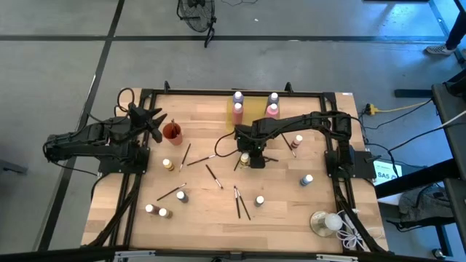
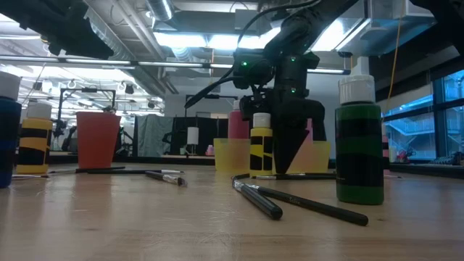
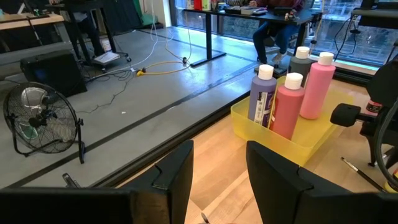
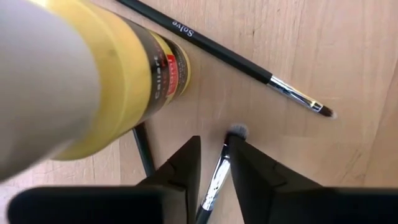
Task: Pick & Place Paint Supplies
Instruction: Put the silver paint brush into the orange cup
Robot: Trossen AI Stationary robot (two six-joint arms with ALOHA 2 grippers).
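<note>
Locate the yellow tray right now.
High view: the yellow tray sits at the table's far edge, mid-table, holding four tall bottles, just beyond the right gripper.

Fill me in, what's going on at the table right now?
The right gripper is down at mid-table beside a yellow paint bottle, its fingers straddling a thin paintbrush lying on the wood. The left gripper waits open near the red cup. Four tall bottles stand in the yellow tray; other bottles and brushes lie scattered.

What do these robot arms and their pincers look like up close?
Both are dark, jointed arms with black cables trailing at their bases. The right gripper ends in two flat, wedge-shaped black fingers; the left gripper has the same. A small green light glows on the right arm's wrist.
</note>
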